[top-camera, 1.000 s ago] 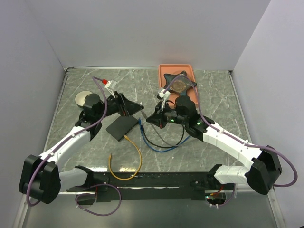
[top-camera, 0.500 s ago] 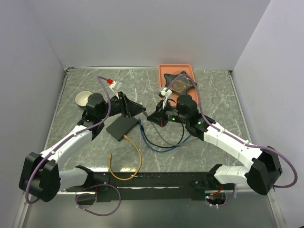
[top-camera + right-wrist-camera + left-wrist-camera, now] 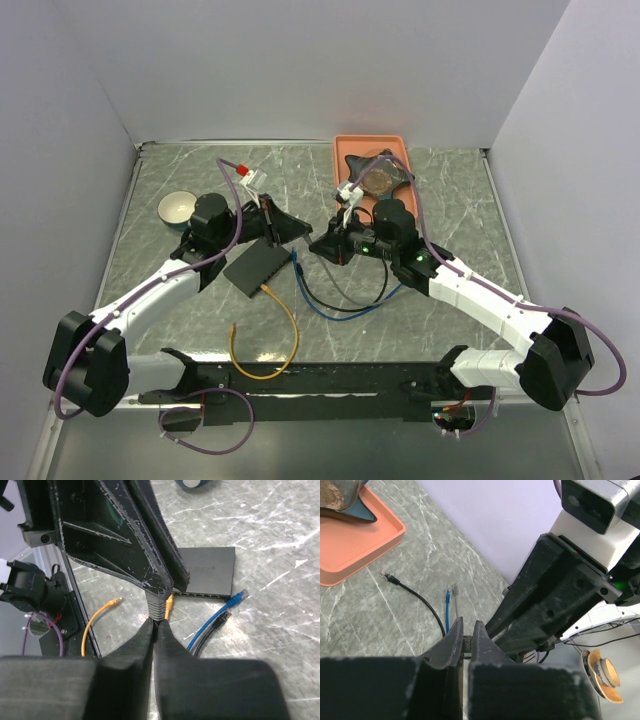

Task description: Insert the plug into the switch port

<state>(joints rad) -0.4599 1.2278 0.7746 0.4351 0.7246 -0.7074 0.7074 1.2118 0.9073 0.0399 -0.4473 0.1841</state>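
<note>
The grey plug hangs above the table between my two grippers, over the stone top right of the switch. In the left wrist view my left gripper is shut on its ribbed boot. My right gripper has its jaws close together just behind the boot, on the cable. From above, the left gripper and the right gripper meet tip to tip. The flat black switch lies below the left gripper. Its row of ports faces the right arm. A yellow plug sits in one port.
The yellow cable loops toward the near edge. Blue and black plugs lie loose by the switch, their cables looping under the right arm. An orange tray with a dark star-shaped object stands at the back; a bowl sits far left.
My left gripper has moved right to the right gripper and shut on the grey plug's boot. The bowl is now uncovered. The right arm has barely moved.
</note>
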